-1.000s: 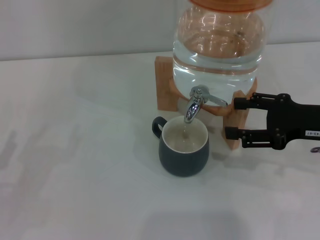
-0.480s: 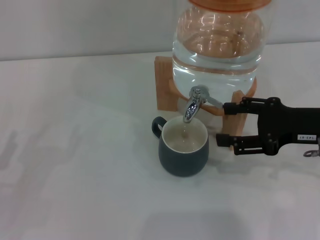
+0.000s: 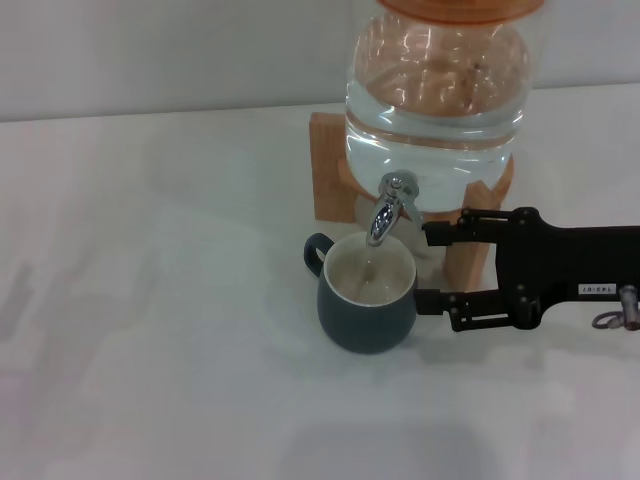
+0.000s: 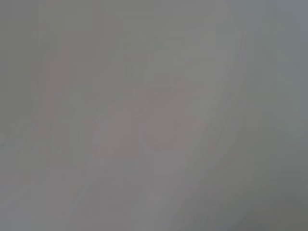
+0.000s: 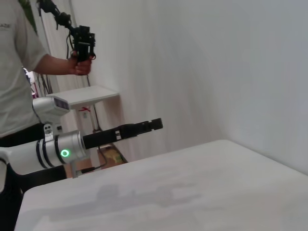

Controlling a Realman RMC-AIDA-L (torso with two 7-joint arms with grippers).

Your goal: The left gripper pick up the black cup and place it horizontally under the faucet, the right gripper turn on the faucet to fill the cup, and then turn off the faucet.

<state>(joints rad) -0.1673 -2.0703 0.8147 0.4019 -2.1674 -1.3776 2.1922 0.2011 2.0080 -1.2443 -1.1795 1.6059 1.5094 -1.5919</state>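
Note:
The black cup stands upright on the white table, right under the spout of the chrome faucet, and holds water. The faucet sits on the clear glass water jar. My right gripper is open and reaches in from the right. Its upper finger lies against the faucet's lever side and its lower finger is beside the cup's right wall. My left gripper is off the table and shows only in the right wrist view, held out level on its silver-white arm.
The jar rests on a wooden stand at the back of the white table. A person stands beyond the table's left end holding a hand-held device. The left wrist view shows only a blank grey surface.
My right gripper has moved left, from beside the stand's right leg to the faucet and the cup. The cup and jar have not moved.

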